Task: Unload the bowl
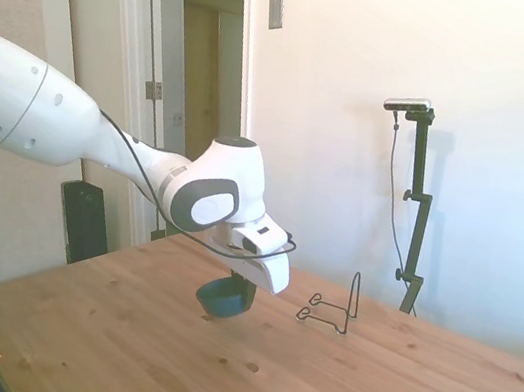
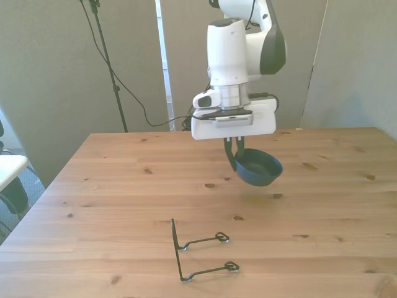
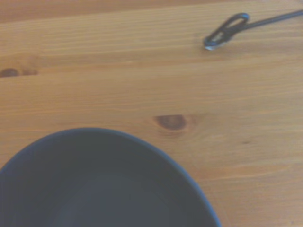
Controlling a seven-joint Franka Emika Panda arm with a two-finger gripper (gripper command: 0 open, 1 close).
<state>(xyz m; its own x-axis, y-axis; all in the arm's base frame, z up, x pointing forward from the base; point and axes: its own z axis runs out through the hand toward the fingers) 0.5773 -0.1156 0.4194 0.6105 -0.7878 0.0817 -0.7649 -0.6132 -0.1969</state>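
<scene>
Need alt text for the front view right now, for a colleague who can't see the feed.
The claw holds the dark blue bowl by its rim above the wooden table. The black wire rack stands empty nearer the camera.

no readable text, no labels, no brands, no numbers

A white robot arm's gripper [image 2: 232,149] clasps the rim of a dark blue bowl [image 2: 258,169] above a wooden table [image 2: 111,186], apart from a wire rack [image 2: 201,251].

Bare table [image 2: 124,186] surrounds the gripper [image 2: 231,151]. The only obstacle is the wire rack [image 2: 198,251], well apart on its camera-facing side in the front view.
</scene>
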